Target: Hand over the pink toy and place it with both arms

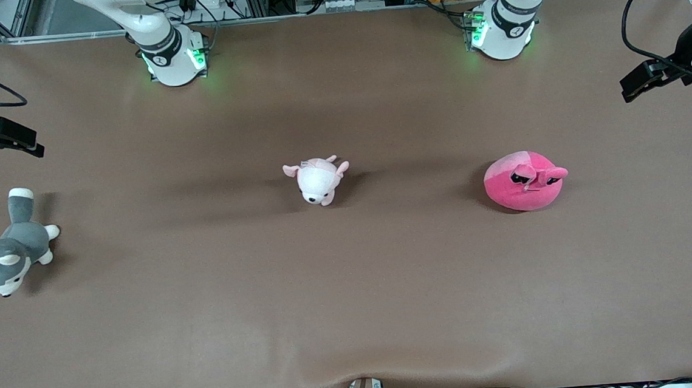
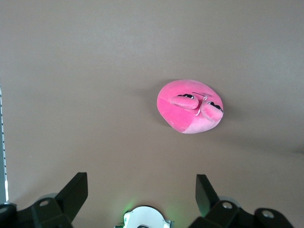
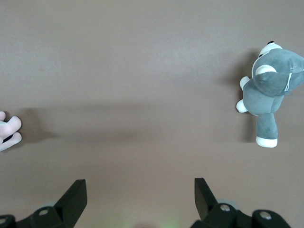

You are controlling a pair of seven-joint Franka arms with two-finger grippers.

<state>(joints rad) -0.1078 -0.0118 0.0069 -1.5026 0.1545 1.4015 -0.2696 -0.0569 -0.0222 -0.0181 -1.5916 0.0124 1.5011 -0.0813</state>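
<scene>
step: pre-grasp | left gripper (image 2: 141,192) open, above pink toy (image 1: 524,180) | right gripper (image 3: 140,192) open, waits | next: descend, centre jaws

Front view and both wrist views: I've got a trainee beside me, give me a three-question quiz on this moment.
1. True or false: the left gripper is shut on the pink toy.
2. Which plush lies between the pink toy and the grey husky plush?
3. The right gripper is: A open, B shut.

Key: 1 false, it is open and empty above the brown table; 2 the pale pink-and-white plush; 3 A.
</scene>
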